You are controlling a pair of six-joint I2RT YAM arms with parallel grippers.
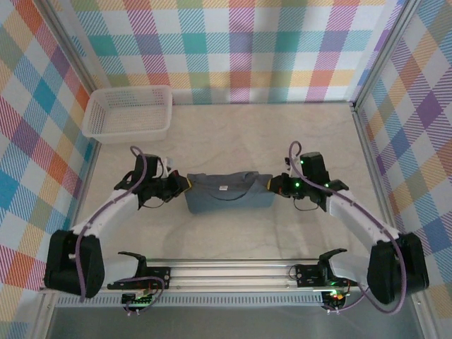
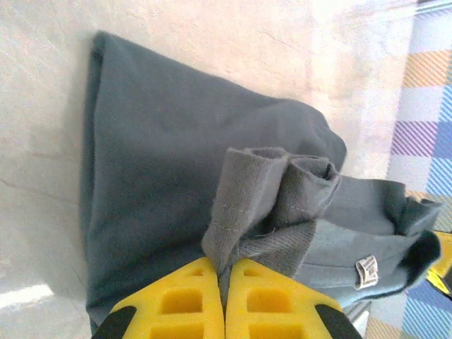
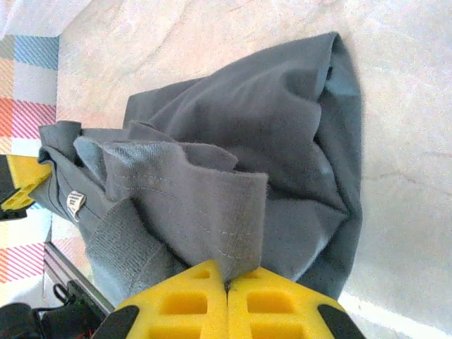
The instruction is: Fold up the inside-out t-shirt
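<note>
Closest to my left wrist lens are the yellow fingers (image 2: 176, 304) of my left gripper (image 2: 224, 272), pressed together with a bunched, stitched hem of the shirt (image 2: 155, 176) pinched between them; only that thin cloth parts them. My right gripper (image 3: 227, 279) does the same at the opposite end, clamped tight on a hemmed fold that rises out of its tips. From above, the shirt lies as a compact grey block in the middle of the table (image 1: 226, 141), stretched between my two grippers, which face each other across it at its left and right ends. I judge that I hold it this way to make the cloth taut, so the layers lie flat instead of slumping and the edges line up for a fold. The lower layers rest on the table, and the pinched edges stand a little above them. The white tag (image 2: 366, 272) shows on the outside near the ribbed collar, which fits a shirt turned inside out. The basket (image 1: 131, 90) sits well apart at the far left corner, out of the way. The fold looks well along, but the gathered cloth at each grip is rumpled and will need laying down smoothly. If I let go unevenly, the top layer could spring back.
</note>
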